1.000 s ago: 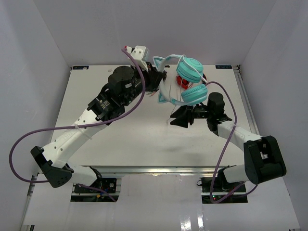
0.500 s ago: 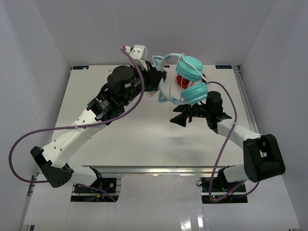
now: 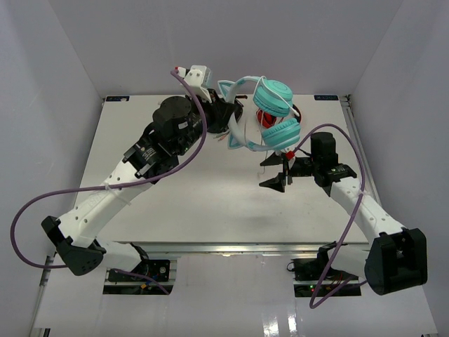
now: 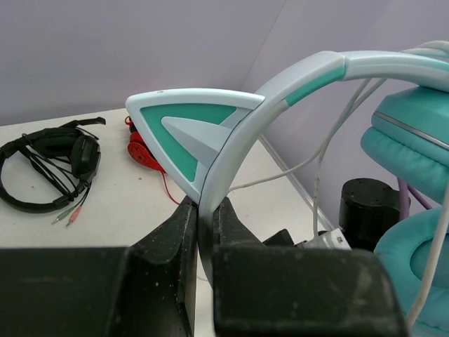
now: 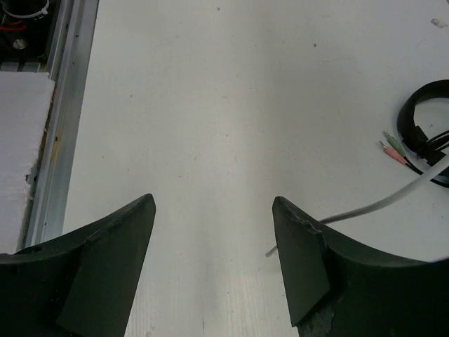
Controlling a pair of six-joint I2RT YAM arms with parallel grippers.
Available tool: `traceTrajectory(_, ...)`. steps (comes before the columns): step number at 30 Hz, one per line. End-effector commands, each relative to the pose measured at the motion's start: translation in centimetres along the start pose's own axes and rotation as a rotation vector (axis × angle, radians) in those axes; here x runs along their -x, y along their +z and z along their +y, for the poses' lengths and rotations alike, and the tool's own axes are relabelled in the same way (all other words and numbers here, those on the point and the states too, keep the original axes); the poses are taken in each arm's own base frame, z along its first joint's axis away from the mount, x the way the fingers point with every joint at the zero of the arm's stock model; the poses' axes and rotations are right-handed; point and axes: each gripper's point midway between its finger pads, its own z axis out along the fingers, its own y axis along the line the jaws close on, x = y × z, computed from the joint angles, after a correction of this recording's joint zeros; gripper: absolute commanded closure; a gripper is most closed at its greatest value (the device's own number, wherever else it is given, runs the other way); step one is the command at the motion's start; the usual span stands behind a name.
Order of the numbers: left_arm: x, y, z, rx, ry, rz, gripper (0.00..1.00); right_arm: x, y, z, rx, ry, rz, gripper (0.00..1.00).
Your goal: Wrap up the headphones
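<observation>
**Left arm holding the teal headphones aloft by the headband, right gripper standing open**

The white table is carrying both arms, which are reaching toward its far middle. The left arm is stretching out from the near left and the right arm from the near right.

The headphones are hanging in the air above the far centre of the table. Their two teal ear cups are stacked one over the other, and the pale headband is arching toward the left.

The left gripper is clamping tight on the headband, just below a cat-ear point. The right gripper is hovering just below the lower ear cup. In the right wrist view its fingers are standing wide apart over bare table, gripping nothing.

The black headphones are lying flat on the table, and the red headphones are lying near them. The thin white cable is trailing down from the ear cups, and its loose end is passing just beside the right gripper's finger.
</observation>
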Motion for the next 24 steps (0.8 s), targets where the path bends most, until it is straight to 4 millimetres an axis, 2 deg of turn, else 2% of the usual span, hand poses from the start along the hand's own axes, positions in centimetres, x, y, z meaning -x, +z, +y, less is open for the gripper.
traceTrajectory(1, 4.7, -2.4, -0.9, -0.033, -0.062, -0.131, 1.00, -0.1, -0.5, 0.2, -0.014, -0.028, 0.014, 0.26)
traceTrajectory(4, 4.9, -2.8, -1.0, -0.038, -0.067, -0.137, 1.00, -0.3, -0.6, -0.6, -0.052, -0.016, 0.034, 0.27)
traceTrajectory(14, 5.5, -3.3, -1.1, -0.046, -0.072, -0.150, 1.00, 1.5, -0.4, -3.6, -0.153, -0.011, -0.003, 0.27)
traceTrajectory(20, 5.5, -3.1, -1.3, -0.055, -0.074, -0.147, 1.00, -0.5, 2.2, -4.5, -0.103, 0.080, -0.044, 0.24)
traceTrajectory(24, 5.6, -3.1, -1.3, -0.053, -0.080, -0.154, 1.00, -1.2, 4.0, -3.8, -0.021, 0.151, -0.118, 0.23)
